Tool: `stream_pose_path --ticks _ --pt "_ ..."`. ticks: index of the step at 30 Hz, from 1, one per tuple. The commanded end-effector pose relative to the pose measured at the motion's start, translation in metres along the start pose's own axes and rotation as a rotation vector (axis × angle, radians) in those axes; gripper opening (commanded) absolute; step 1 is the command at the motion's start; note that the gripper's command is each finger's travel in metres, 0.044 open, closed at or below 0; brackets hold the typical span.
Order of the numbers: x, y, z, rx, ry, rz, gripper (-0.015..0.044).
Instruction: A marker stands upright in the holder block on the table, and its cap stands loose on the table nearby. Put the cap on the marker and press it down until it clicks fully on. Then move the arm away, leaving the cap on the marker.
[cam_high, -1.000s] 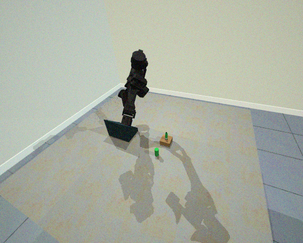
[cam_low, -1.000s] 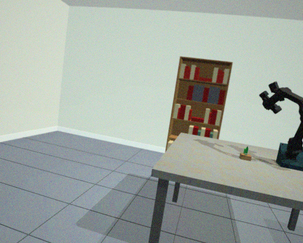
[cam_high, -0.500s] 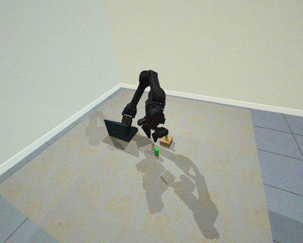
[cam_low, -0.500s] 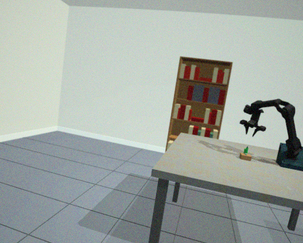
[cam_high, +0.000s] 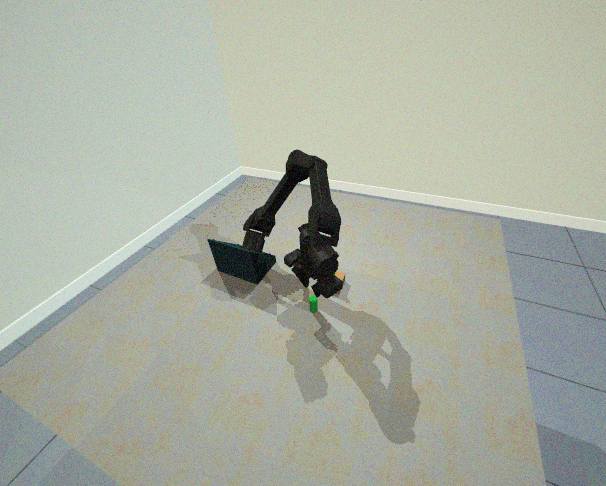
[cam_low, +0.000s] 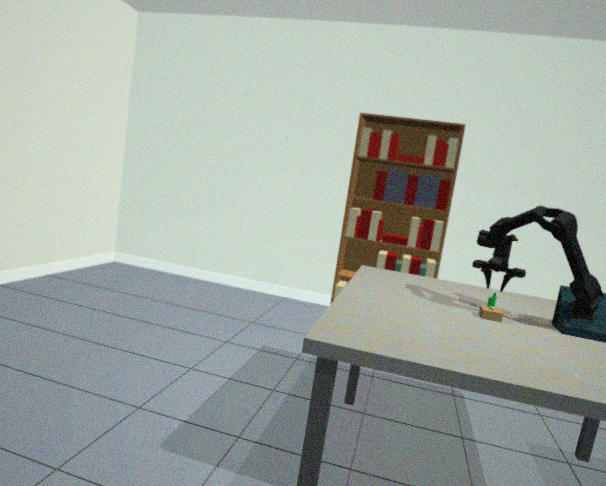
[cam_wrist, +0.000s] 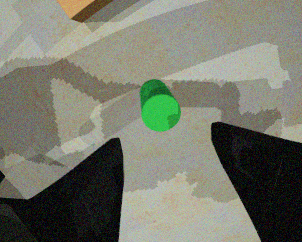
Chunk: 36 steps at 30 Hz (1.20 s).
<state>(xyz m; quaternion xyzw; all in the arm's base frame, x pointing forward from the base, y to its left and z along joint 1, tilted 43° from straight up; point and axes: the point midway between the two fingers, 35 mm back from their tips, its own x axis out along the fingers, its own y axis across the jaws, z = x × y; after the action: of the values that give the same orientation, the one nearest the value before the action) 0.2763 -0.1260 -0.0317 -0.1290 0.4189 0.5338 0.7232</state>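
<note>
The green cap (cam_high: 313, 304) (cam_wrist: 161, 113) stands upright on the table, its closed round top facing the wrist camera. My gripper (cam_high: 310, 292) (cam_low: 495, 290) (cam_wrist: 167, 138) points down above it, open and empty, its fingers partly apart. In the wrist view the cap lies between the two fingertips sideways, a little beyond them toward the image top. The orange-brown holder block (cam_high: 340, 275) (cam_low: 491, 314) (cam_wrist: 75, 7) stands beside the cap. The green marker (cam_low: 492, 303) stands upright in it. In the top view the arm hides the marker and most of the block.
The arm's dark teal base (cam_high: 237, 263) (cam_low: 577, 324) stands on the table (cam_high: 212, 384) (cam_low: 405, 324) behind the cap as the top camera sees it. A bookshelf (cam_low: 358, 177) stands against the far wall. The arm's shadows fall across the table around the cap.
</note>
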Motion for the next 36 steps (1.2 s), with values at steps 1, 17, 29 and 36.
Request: stream_pose_path --ticks 1,17,29,36 --pt "0.014 -0.001 0.0 0.008 -0.008 -0.001 0.023" --pt "0.035 -0.002 0.001 0.008 -0.008 -0.002 0.023" --pt "0.054 -0.002 0.001 0.008 -0.009 -0.001 0.023" --pt "0.065 -0.001 0.002 0.008 -0.01 -0.001 0.023"
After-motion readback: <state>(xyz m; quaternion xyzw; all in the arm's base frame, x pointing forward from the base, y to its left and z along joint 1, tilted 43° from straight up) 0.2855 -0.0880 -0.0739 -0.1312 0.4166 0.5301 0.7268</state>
